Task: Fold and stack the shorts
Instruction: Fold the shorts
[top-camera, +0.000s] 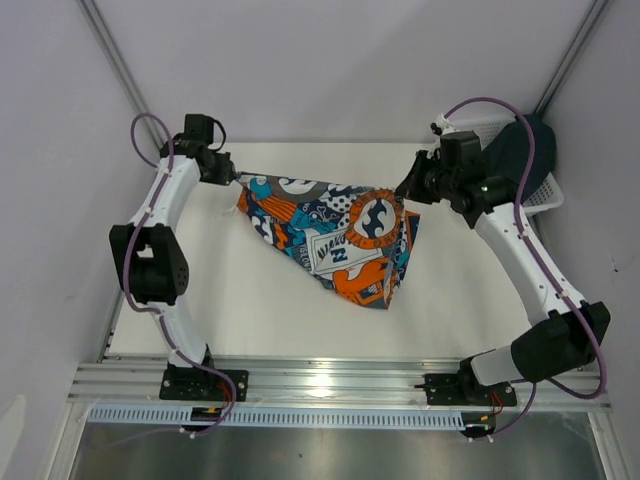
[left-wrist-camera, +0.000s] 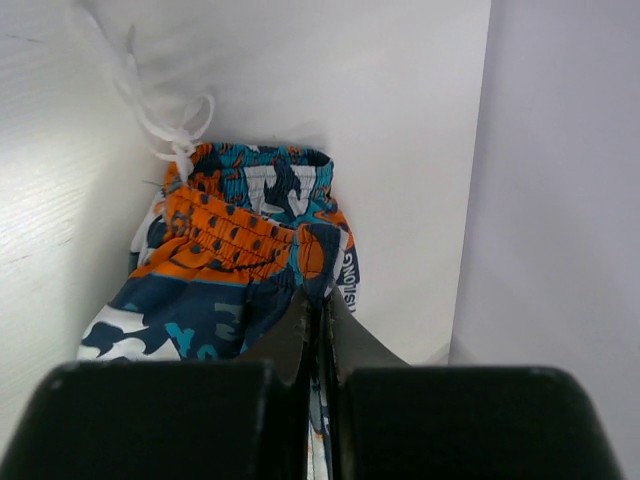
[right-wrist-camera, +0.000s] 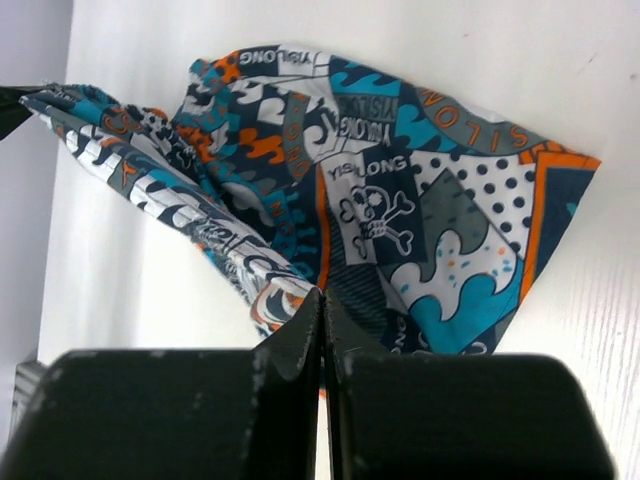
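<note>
1. The printed shorts (top-camera: 335, 240) are held stretched between the two arms over the far half of the white table (top-camera: 250, 310); the top edge is pulled taut and the rest tapers to a corner toward the near side
2. Whether that lower corner rests on the table cannot be told
3. The left gripper (top-camera: 233, 175) is set at the left end of the taut edge; its fingers (left-wrist-camera: 290, 335) are pressed together, with a fold of the printed cloth pinched between them
4. The right gripper (top-camera: 408, 190) is set at the right end of the same edge; its fingers (right-wrist-camera: 298, 335) are likewise clamped tight on the printed cloth
5. In the left wrist view the gathered orange waistband (left-wrist-camera: 225, 240) is seen, and a white drawstring (left-wrist-camera: 165, 125) tied in a loop is seen beyond it
6. In the right wrist view a skull-and-crossbones patch and lettering are shown on the cloth
7. The dark shorts (top-camera: 520, 150) are draped over the white mesh basket (top-camera: 545, 195) at the far right corner, behind the right arm and apart from the printed pair
</note>
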